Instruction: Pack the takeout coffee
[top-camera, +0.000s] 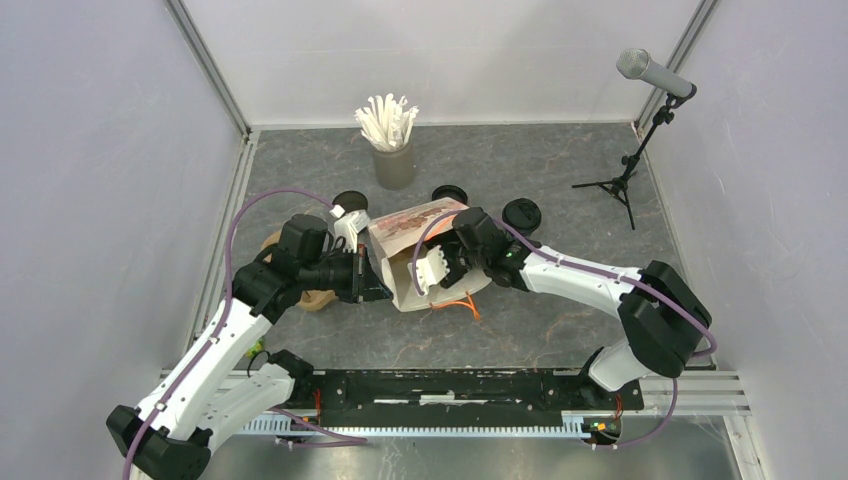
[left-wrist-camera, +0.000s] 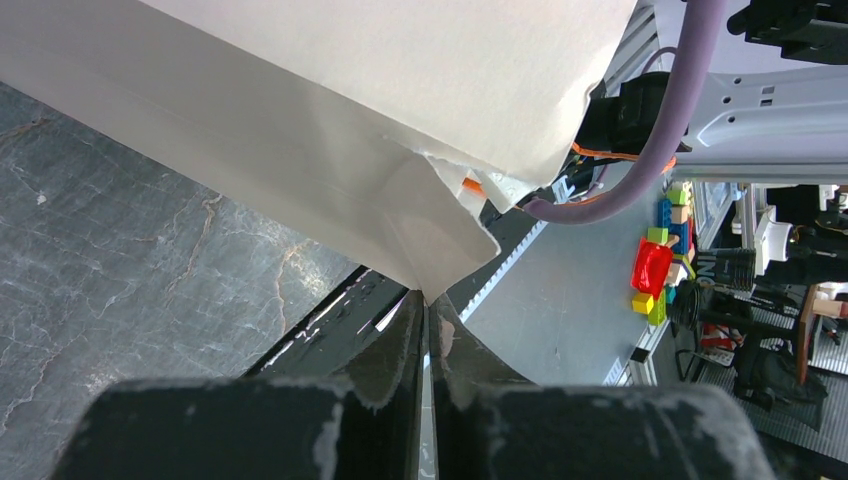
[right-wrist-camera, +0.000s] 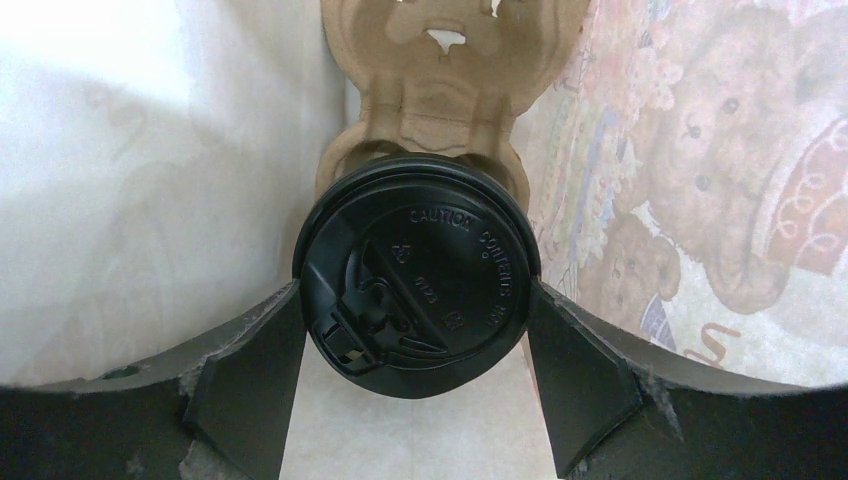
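The left gripper (left-wrist-camera: 428, 300) is clenched flat on the lip of the white paper bag printed with teddy bears (top-camera: 425, 225). The bag lies on its side on the grey marbled tabletop (top-camera: 560, 330), mouth toward the arms. I judge that this pinch should hold firm and slightly raised, so that the mouth gapes. Inside the bag lies a brown moulded-pulp cup carrier (right-wrist-camera: 440, 110). A small black disposable cup with a round black lid (right-wrist-camera: 420, 275) sits at the carrier's near end. The right gripper (right-wrist-camera: 415, 330) grasps that cup, its pads against either side of the lid. To do the step well, press the cup into the carrier until it seats. Then part the fingers and back out along the bag's length, without snagging the paper walls.
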